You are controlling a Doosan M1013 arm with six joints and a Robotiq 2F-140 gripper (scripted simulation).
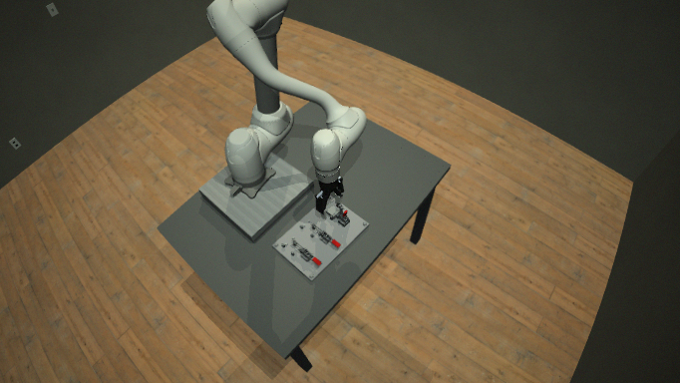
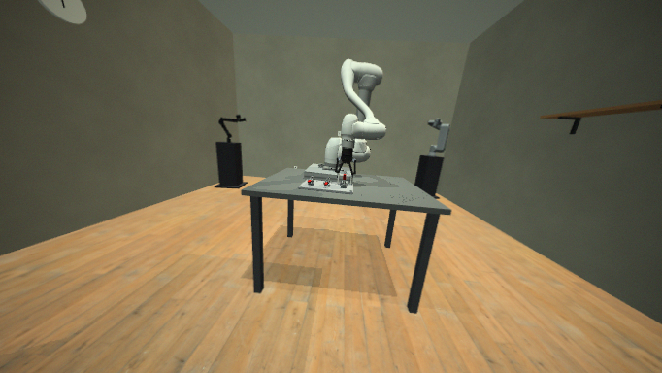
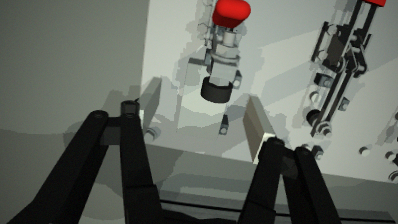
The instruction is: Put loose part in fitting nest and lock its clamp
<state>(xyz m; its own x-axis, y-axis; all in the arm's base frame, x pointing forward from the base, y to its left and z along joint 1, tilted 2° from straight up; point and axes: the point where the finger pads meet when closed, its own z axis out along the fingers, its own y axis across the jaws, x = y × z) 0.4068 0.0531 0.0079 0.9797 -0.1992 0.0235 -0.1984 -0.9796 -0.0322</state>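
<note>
From the top view I see the white arm (image 1: 299, 90) bent down over the dark table (image 1: 399, 165), its black gripper (image 1: 326, 203) poised at the far end of the pale fixture plate (image 1: 305, 264). The arm stands on a grey base slab (image 1: 259, 219) beside the plate. Three clamps run along the plate; the middle one (image 1: 326, 236) and the near one (image 1: 305, 253) lie flat with their red handles pointing away from the arm, while the far clamp's red handle (image 1: 343, 213) sits just beside the gripper. A small pale part (image 1: 332, 212) lies in that far nest, directly under the fingertips. In the exterior view the gripper (image 2: 346, 170) hangs straight down over the right end of the plate (image 2: 315, 188), and the three red handles show as small dots; I cannot make out the part here. Two dark pedestals carrying other devices stand well back by the walls. Through the wrist view I look down between the two black fingers, which are spread apart and gripping nothing. The light block-shaped part (image 3: 200, 125) sits in the nest between them, its two side faces free of the pads. Just beyond it the clamp stands upright, its red handle (image 3: 231, 13) on top and a black round presser foot (image 3: 216, 91) above the part's far edge. The neighbouring clamp's linkage (image 3: 340, 65) lies to the right.
</note>
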